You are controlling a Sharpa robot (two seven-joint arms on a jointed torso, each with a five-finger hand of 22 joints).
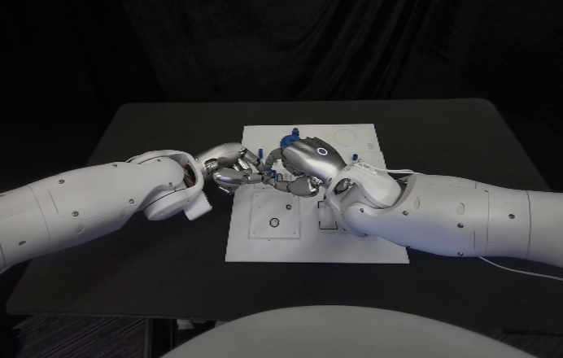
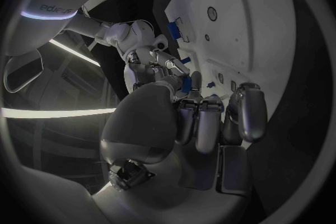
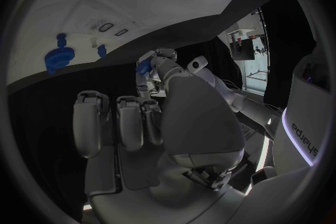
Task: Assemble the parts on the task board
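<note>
Over the left half of the white task board (image 1: 352, 236) my two hands meet fingertip to fingertip. My left hand (image 1: 230, 169) pinches a small blue part (image 2: 185, 85) between thumb and a finger; the same blue part (image 3: 143, 66) shows in the right wrist view at the left hand's (image 3: 158, 61) fingertips. My right hand (image 1: 303, 163) reaches that part with its fingers, and I cannot tell whether it grips it. A blue gear-shaped part (image 3: 59, 59) stands on the board, with a smaller blue part (image 3: 102, 50) beside it. Another blue part (image 1: 289, 139) sits near the board's far edge.
The board (image 2: 238, 17) has round holes (image 2: 211, 13) and small slots in its near half (image 1: 273, 223). The black table (image 1: 153, 130) stretches out on both sides of the board. Both white forearms lie low over the table, and only the right one covers part of the board.
</note>
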